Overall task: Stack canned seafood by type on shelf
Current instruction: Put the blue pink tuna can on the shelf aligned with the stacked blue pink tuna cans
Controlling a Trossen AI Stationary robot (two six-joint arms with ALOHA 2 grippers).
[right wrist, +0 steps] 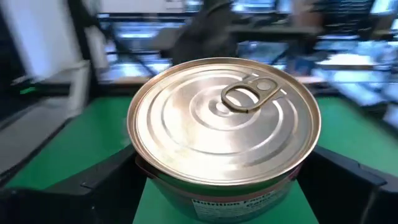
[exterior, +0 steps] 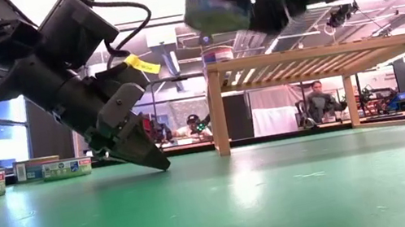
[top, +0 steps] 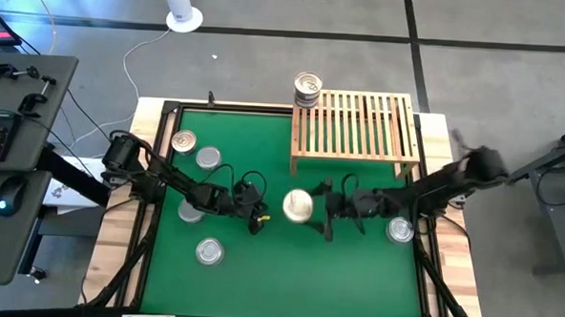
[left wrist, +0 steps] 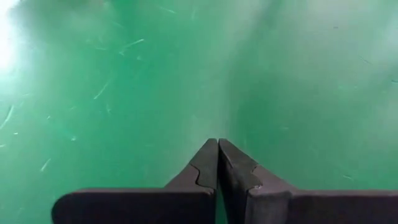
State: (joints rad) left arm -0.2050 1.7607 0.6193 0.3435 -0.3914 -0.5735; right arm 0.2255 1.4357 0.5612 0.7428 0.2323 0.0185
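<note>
So the right gripper (top: 311, 208) has a gold-lidded tin (top: 298, 205) pinched between its fingers, one on either side of the can wall, and it's holding it up in the air over the middle of the green mat (top: 258, 282), not touching the surface. In the low view the same tin (exterior: 215, 1) sits way up high, above the level of the shelf top, off to the side of the shelf (top: 357, 125) and not over the slats. From the right wrist camera the tin (right wrist: 224, 124) fills the view, pull tab up, lid roughly level, with the dark fingers (right wrist: 93, 186) hugging it from both sides. The left gripper (top: 257, 218) is pressed fully together, empty, tip angled down and just about at the mat near the centre, right beside the lifted tin in the top-down view; its fingers (left wrist: 217, 168) meet with no gap. On the far left corner of the shelf there's a stack of tins (top: 307, 91) already sitting. The rest lie on the mat: two tins (top: 196, 150) near the left arm's far side, one partly hidden under the left arm (top: 191, 210), one silver tin (top: 210, 252) nearer the front edge, and another tin (top: 400, 230) by the right arm.
</note>
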